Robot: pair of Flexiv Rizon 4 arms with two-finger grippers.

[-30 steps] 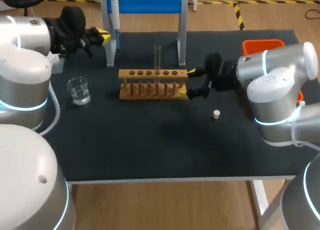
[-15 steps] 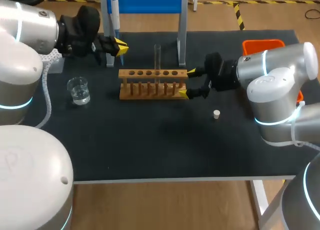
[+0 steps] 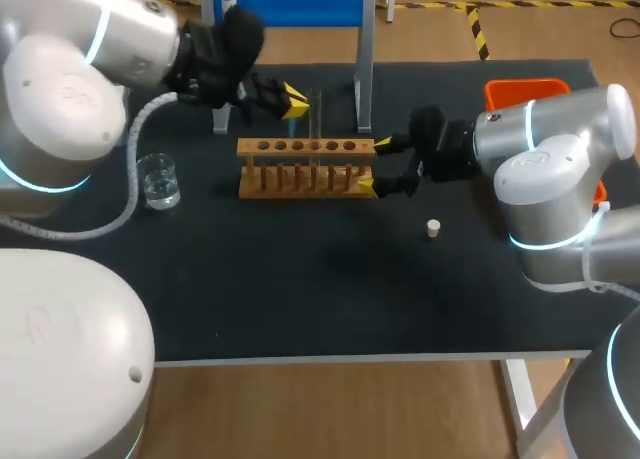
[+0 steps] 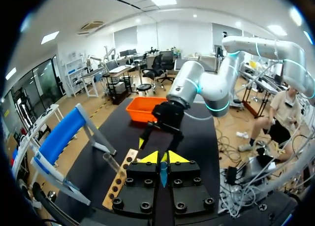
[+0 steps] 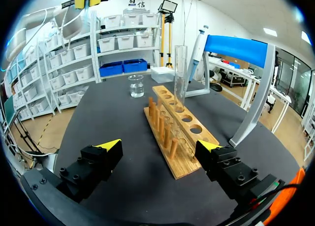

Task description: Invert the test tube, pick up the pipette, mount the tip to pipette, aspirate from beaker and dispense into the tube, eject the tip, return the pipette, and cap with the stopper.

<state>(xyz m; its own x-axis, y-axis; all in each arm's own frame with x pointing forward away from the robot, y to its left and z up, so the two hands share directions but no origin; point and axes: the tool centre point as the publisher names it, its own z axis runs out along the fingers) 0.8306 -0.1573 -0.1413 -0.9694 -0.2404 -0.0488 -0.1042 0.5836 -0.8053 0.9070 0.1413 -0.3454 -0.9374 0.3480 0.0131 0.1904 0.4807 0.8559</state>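
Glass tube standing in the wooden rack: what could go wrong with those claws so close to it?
1. The left claw sits shut right beside the top of the test tube; a nudge could tip or crack the tall glass.
2. The right claw is open around the end of the wooden rack; if it lets the rack slide, the tube might wobble.

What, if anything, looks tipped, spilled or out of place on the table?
Nothing stands out. The test tube stands upright in the wooden rack, the beaker sits upright with no spill around it, the stopper sits on the mat, and the pipette hangs on its stand.
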